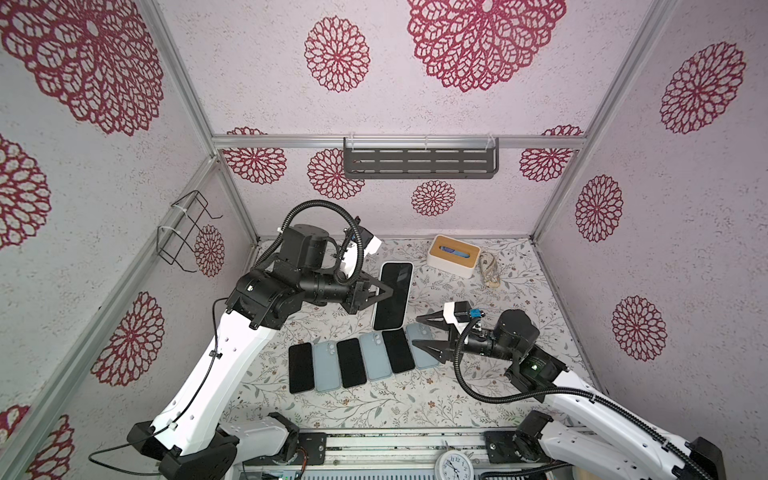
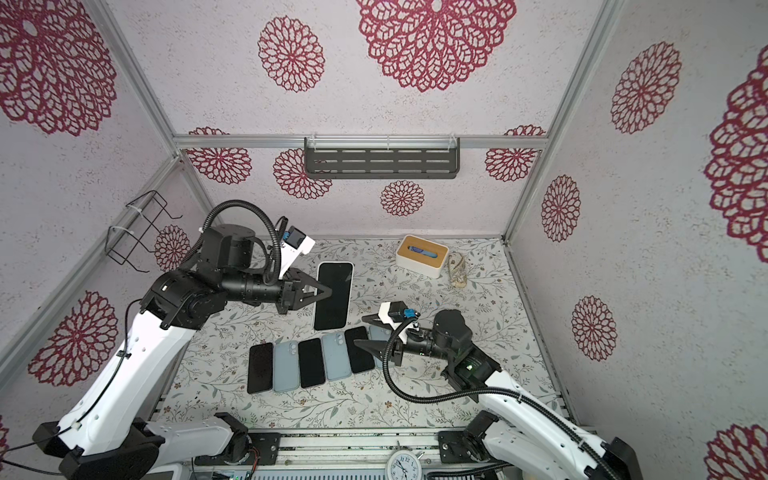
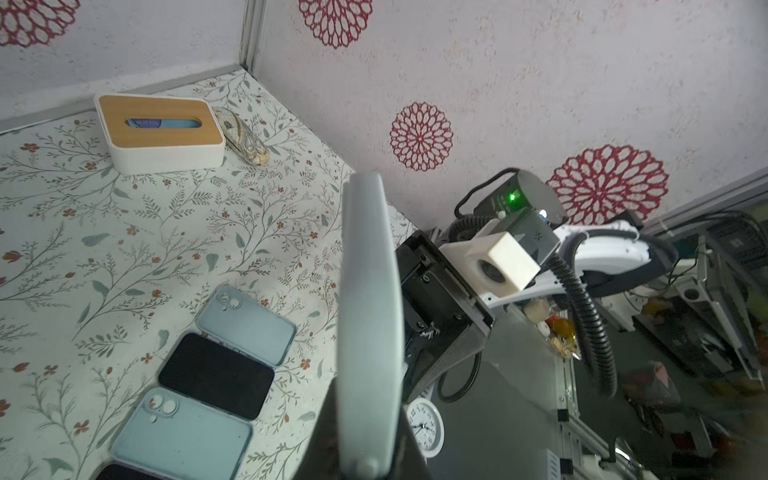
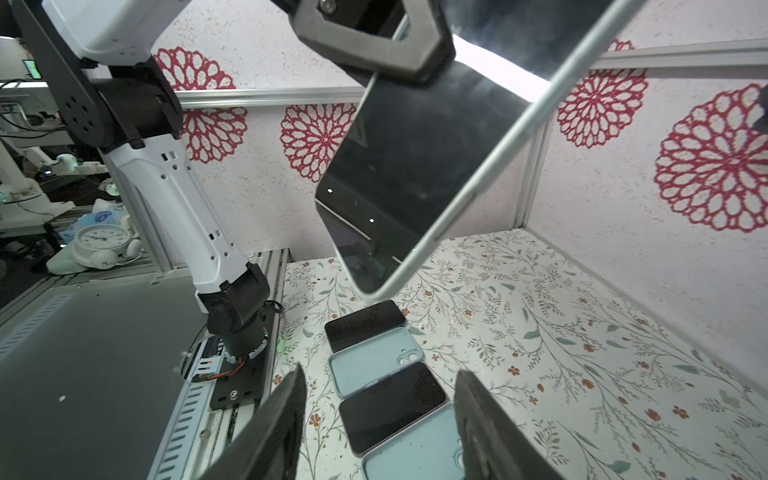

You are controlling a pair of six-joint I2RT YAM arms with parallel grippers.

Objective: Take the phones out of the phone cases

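Top views — left gripper point(image 1: 387, 293) pinches the long edge of the phone point(image 1: 395, 309), aloft over the table point(image 1: 523, 299), screen up. Right gripper point(image 1: 415, 331) spread, near the row of bare phones and empty cases point(image 1: 351, 362).

Left wrist: phone case point(image 3: 365, 291) still on, edge-on.

Right wrist: open jaws under the screen.

My read — grip secured, peel pending. Next: right claw onto a case corner.

We count one cased phone point(image 1: 392, 295), three bare phones point(image 1: 351, 362), three empty pale-blue cases point(image 1: 328, 365), one tissue box point(image 1: 454, 255), one clock point(image 1: 453, 465), and one small object point(image 1: 490, 270) beside the box, possibly a shell.
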